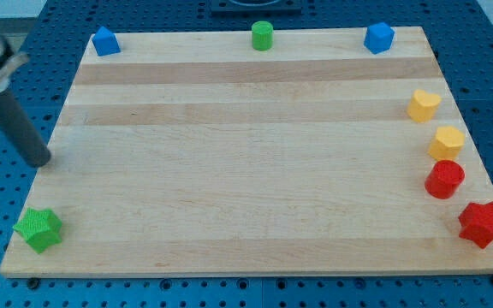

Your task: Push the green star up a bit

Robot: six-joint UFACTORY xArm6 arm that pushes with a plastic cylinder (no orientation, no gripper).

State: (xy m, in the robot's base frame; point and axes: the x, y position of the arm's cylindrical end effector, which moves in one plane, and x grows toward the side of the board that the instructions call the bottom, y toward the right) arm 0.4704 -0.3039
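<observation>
My tip, the bare end of a dark rod with nothing to grasp with, rests at the light wooden board's left edge, touching no block. The green plastic star lies below my tip, apart from it, in the board's bottom-left corner.

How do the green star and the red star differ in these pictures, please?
The green star lies at the board's bottom left corner; the red star lies at the bottom right. The green star has my tip just above it, not touching; the red star has the red cylinder close above it instead. Both are star-shaped blocks near the board's edge.
</observation>
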